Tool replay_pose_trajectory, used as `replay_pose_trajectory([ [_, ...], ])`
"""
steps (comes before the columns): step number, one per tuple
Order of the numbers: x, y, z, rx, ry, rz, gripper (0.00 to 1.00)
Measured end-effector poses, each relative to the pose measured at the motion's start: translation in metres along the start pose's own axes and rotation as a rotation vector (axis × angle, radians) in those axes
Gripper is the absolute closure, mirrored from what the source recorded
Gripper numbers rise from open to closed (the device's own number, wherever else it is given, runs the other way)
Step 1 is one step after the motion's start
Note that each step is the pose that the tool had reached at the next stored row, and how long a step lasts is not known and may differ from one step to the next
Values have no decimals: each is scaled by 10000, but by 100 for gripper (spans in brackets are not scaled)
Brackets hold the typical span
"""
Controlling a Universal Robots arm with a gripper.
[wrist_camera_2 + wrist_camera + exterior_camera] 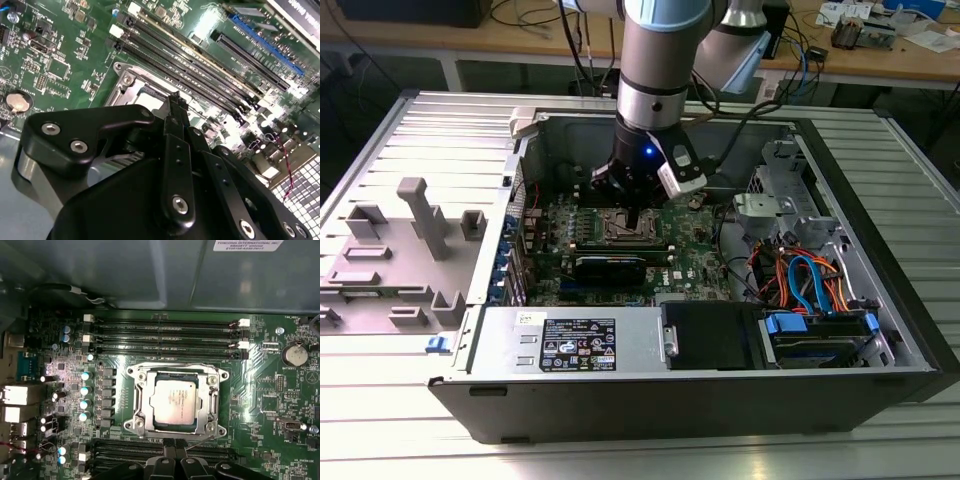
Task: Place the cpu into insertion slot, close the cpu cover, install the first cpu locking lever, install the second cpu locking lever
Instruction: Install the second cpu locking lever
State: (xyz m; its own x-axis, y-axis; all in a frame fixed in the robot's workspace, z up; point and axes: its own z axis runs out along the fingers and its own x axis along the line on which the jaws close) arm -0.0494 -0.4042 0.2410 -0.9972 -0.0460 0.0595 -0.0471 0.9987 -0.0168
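One arm: a grey-sleeved robot arm point(655, 60) is reaching down into an open black steel computer case point(720, 415) that is lying on a ribbed aluminium table point(410, 140).
Gripper: the matte black gripper point(632, 218) is hovering just above the green motherboard point(700, 255), at the edge of the socket. In both wrist views its two narrow, bolted fingers point(169, 460) are pressing flat against each other, clenched with nothing between them; the joined tip point(175, 97) is pointing at the socket's rim.
Cpu: the small flat square chip with a dull silver-grey metal top point(175, 401) is lying level inside the socket, its brushed lid catching the light.
Insertion slot: the square socket with a dark frame point(172, 375) is showing as a thin dark band around the seated chip.
Cpu cover: the thin silver-grey metal frame plate with a large square cut-out point(215, 401) is lying down flat over the socket, ringing the chip, with round screw bosses at its corners.
Lever: a thin bent steel wire point(200, 439) is running at a slant along the frame's edge, just beside the fingertips; whether it is latched, I cannot tell.
Surroundings: long black ridged memory slots point(165, 335) are flanking the socket on two sides, a round shiny coin battery point(292, 355) is sitting well apart from it, and a row of small pale-topped cylindrical capacitors point(85, 390) is lining another side.
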Motion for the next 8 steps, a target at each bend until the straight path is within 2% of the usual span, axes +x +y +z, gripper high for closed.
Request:
replay_pose_trajectory([
  [5,2,-48,-6,-2,12,-1,89],
  [8,5,-71,-44,-14,37,-3,89],
])
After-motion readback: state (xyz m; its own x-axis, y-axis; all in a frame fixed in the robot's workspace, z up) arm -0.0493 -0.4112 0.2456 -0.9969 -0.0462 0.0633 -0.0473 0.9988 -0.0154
